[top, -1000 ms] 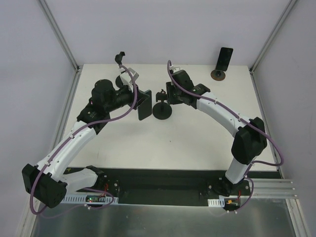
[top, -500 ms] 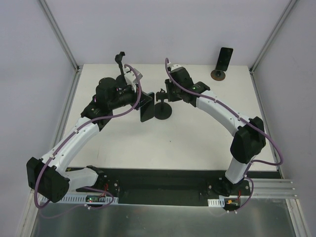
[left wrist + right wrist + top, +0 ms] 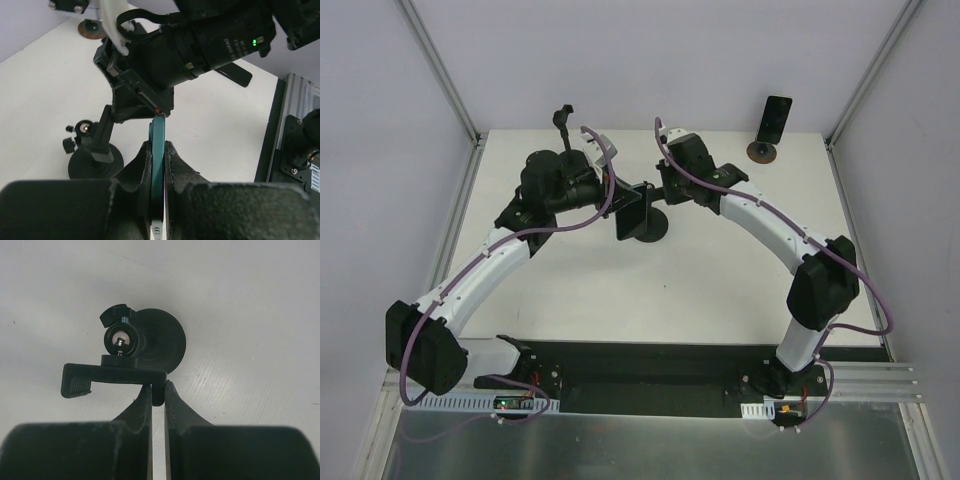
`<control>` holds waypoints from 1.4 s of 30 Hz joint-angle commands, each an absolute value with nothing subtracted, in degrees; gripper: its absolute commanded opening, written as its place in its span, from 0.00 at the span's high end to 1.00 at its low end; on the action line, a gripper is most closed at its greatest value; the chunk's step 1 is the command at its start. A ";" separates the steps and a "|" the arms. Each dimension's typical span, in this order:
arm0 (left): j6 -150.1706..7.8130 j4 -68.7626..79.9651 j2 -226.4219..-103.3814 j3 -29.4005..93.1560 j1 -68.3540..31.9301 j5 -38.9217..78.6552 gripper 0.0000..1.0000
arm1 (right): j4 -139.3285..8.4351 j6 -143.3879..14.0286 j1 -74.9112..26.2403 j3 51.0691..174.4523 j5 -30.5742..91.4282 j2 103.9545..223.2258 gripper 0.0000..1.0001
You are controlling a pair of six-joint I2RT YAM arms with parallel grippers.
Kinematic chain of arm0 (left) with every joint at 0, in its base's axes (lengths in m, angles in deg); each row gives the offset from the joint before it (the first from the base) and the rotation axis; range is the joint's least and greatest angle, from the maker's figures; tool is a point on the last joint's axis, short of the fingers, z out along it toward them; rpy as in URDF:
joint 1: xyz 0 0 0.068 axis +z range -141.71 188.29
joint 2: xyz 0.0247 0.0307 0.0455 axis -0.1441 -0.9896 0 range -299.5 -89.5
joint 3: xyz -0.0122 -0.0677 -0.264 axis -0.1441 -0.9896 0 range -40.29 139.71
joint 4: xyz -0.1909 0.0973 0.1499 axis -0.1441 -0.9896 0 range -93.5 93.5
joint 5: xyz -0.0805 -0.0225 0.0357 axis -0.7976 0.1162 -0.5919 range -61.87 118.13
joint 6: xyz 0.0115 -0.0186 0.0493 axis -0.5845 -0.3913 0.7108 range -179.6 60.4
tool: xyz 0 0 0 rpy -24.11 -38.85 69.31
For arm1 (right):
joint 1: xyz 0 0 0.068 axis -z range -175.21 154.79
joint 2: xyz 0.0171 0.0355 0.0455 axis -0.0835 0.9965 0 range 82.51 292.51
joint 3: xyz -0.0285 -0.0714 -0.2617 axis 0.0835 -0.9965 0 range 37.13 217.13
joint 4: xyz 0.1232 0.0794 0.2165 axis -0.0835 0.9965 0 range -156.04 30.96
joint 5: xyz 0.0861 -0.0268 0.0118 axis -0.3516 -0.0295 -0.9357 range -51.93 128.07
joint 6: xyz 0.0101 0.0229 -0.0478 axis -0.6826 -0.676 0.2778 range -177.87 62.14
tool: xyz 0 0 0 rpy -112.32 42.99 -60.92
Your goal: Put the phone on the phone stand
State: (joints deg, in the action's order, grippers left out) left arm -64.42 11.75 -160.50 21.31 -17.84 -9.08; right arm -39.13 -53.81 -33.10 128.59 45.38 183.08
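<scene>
The phone is a dark slab held upright in my left gripper, which is shut on it. In the left wrist view the phone shows edge-on as a teal strip between the fingers. The black phone stand has a round base and sits mid-table, just right of the phone. It also shows in the left wrist view. My right gripper is shut on the end of the stand's clamp bar, directly above the base. The phone's top edge is close under the right gripper.
A second phone stands on another stand at the back right corner. A third, empty stand rises at the back behind my left wrist. The table's raised frame rails run along both sides.
My left arm has carried the phone to the right and slightly back, from beside the stand to right against its clamp. The right gripper has stayed on the clamp.
</scene>
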 commanded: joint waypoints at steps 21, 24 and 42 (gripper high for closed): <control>-70.33 57.39 -187.84 33.53 -17.20 -47.19 1.00 | -42.93 -46.35 -25.27 126.16 11.18 181.21 0.99; -67.60 53.07 -189.25 35.73 -17.11 -47.28 1.00 | -42.67 -46.09 -25.01 126.07 9.77 181.39 0.99; -59.51 40.06 -192.15 40.30 -16.76 -47.46 1.00 | -38.97 -42.75 -24.65 126.07 4.94 179.19 0.99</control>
State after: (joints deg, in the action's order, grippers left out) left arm -62.93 37.87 -191.16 36.66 -17.54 -48.14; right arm -40.94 -42.38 -23.83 125.55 12.51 182.56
